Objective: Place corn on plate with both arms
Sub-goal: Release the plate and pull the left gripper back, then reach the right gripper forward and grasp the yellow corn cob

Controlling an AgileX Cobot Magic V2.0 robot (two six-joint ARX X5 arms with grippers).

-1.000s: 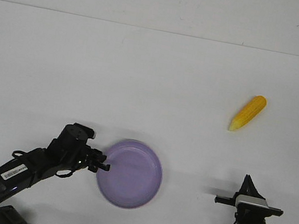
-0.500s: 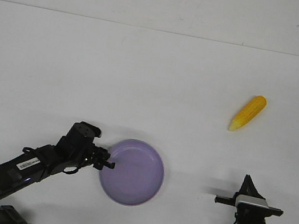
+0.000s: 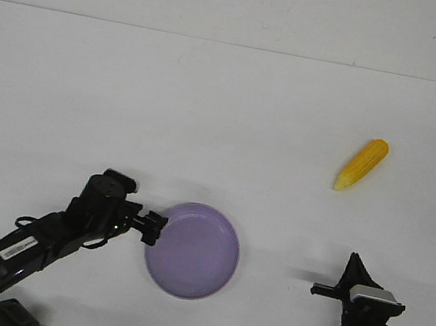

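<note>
The corn (image 3: 361, 165) lies on the white table at the right, its paler tip pointing toward the near left. The lavender plate (image 3: 194, 252) sits near the front, left of centre. My left gripper (image 3: 152, 228) is at the plate's left rim; its jaws are open and do not grip the rim. My right gripper (image 3: 350, 271) is at the front right, its fingers together in one point, holding nothing. It is well short of the corn.
The table's far edge (image 3: 239, 44) runs across the back. The left arm (image 3: 34, 245) stretches from the front left corner to the plate. The right arm's wrist block (image 3: 368, 296) is at the front edge.
The plate shifted slightly right and away a second ago and has since stayed put. The left arm's wrist then drew back left, its gripper still at the rim. The right gripper tilted slightly left.
</note>
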